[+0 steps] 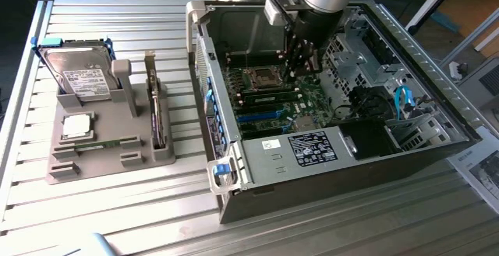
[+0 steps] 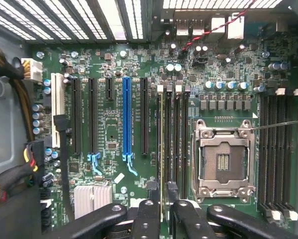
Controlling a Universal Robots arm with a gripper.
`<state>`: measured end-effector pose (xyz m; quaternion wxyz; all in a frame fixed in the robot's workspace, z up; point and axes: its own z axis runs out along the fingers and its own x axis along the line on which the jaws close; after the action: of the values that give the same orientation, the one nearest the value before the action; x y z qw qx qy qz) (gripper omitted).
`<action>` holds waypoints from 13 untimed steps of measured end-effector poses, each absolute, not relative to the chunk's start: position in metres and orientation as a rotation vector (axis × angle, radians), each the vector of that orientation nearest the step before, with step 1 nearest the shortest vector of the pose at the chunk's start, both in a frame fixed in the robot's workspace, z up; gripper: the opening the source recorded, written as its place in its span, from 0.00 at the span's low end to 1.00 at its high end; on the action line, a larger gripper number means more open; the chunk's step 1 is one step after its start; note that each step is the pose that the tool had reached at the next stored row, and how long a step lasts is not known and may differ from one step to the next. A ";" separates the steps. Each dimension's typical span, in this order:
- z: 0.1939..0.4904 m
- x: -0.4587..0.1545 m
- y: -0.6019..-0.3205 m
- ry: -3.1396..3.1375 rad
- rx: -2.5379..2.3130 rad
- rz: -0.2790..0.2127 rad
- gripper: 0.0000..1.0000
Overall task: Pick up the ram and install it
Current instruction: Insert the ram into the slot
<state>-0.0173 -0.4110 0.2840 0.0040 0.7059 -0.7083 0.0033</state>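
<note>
The ram [image 2: 161,149] stands in a memory slot [image 2: 174,139]; seating not confirmed.
Risk: any skew against the slot, and downward force could bend the stick or strain the motherboard [image 2: 228,69]. The gripper [image 2: 162,199] stands partly closed, not gripping the ram, beside the empty CPU socket [image 2: 223,162].

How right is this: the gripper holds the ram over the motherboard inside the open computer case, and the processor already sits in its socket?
Wrong in two points: the processor socket is empty, as the wrist view shows. The ram is not held either: it stands in a memory slot. The rest stands: the gripper is over the motherboard inside the open computer case.
</note>
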 end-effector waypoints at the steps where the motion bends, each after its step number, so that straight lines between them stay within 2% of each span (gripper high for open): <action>1: 0.286 -0.017 -0.411 -2.219 2.212 0.011 0.19; 13: 0.316 -0.017 -0.411 -2.213 2.205 0.014 0.19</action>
<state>-0.0171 -0.4108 0.3163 0.0088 0.7059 -0.7083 0.0045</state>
